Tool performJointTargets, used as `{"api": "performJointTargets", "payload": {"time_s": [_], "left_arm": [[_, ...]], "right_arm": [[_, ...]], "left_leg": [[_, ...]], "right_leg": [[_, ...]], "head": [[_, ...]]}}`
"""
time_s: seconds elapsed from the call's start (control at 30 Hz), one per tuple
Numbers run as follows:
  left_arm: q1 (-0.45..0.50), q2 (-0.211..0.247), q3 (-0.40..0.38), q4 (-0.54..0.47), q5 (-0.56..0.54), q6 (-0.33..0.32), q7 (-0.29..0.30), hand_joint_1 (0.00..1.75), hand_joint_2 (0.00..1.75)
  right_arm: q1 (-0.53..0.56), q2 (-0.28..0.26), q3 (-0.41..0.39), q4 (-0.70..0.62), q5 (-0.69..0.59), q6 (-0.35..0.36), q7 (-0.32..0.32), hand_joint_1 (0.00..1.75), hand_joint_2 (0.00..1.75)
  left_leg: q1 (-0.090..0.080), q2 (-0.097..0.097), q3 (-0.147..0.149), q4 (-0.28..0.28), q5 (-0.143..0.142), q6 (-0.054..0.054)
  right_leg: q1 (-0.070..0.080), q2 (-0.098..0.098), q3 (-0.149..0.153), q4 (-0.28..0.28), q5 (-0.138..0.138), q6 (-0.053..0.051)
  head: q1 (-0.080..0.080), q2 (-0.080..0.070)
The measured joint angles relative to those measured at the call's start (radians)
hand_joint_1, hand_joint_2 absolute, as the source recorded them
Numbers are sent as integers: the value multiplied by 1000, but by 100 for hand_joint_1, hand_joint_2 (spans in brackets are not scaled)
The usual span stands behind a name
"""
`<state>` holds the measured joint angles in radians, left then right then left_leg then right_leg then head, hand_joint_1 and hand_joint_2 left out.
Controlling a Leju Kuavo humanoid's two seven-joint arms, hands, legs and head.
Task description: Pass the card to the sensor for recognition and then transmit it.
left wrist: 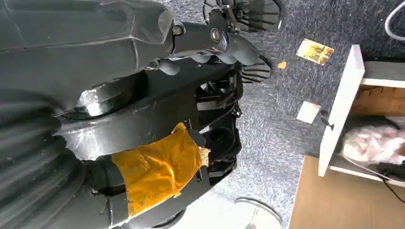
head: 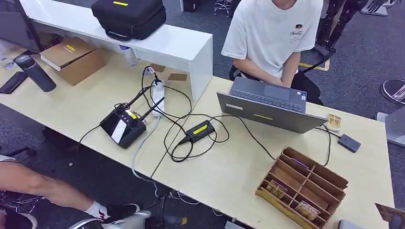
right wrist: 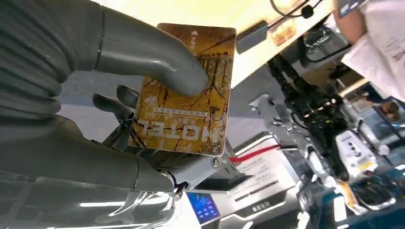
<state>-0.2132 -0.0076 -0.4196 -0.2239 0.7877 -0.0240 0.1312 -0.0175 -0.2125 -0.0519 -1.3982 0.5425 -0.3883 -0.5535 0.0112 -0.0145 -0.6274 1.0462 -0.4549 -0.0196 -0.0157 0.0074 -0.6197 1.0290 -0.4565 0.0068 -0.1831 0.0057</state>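
A gold-brown hotel card [right wrist: 184,90] with a tree pattern is pinched in my right hand [right wrist: 119,119], the grey thumb pressing on its face and darker fingers behind it. In the head view a corner of the card [head: 387,211] and the right hand [head: 397,221] peek in at the bottom right, off the table's front right corner. The small black sensor box [head: 349,142] lies on the table right of the laptop, and the right wrist view has it [right wrist: 253,36] at the table's edge beyond the card. My left hand [left wrist: 224,43] hangs by my body above the carpet, holding nothing.
A wooden divided tray [head: 329,177] with a few cards stands near the front right. A person sits behind an open laptop [head: 267,107]. Cables, a power brick [head: 199,130] and a black antenna device [head: 123,126] cover mid-table. Someone's leg [head: 43,183] stretches at lower left.
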Motion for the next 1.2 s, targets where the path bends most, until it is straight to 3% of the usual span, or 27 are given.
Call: {"api": "performJointTargets", "payload": {"time_s": [0.37, 0.57, 0.7, 0.93, 1.2], "left_arm": [[1, 1, 2, 0, -1, 0, -6, 0, 175], [3, 2, 15, 0, -26, -3, -6, 0, 175], [3, 2, 25, 0, -46, -7, -5, 0, 175], [3, 3, 29, 0, -66, -8, 3, 0, 175], [5, 5, 36, 0, -70, -10, 4, 0, 175]], "right_arm": [[37, 0, 14, -67, 4, 0, 2, 175, 175], [66, 0, 25, -64, 119, -87, 63, 175, 175], [58, 0, 22, 15, 128, -128, 80, 175, 175], [25, -1, -23, 177, 111, -151, 53, 175, 175], [21, -1, -54, 240, 111, -152, 50, 175, 175]], "left_leg": [[0, 0, 0, 0, 0, 0], [0, 0, 0, 0, -1, 0], [0, 0, 0, 0, -1, -1], [0, 0, 0, 0, -1, -1], [0, 0, 0, 0, -1, -1]], "right_leg": [[0, 0, 0, 0, 0, 0], [0, 0, 0, 0, -1, 0], [0, 1, 0, 0, -1, 0], [0, 0, 0, -1, -1, 0], [0, 1, 0, -1, -1, 0]], "head": [[0, 0], [0, 0], [0, 0], [0, 0], [0, 0]]}}
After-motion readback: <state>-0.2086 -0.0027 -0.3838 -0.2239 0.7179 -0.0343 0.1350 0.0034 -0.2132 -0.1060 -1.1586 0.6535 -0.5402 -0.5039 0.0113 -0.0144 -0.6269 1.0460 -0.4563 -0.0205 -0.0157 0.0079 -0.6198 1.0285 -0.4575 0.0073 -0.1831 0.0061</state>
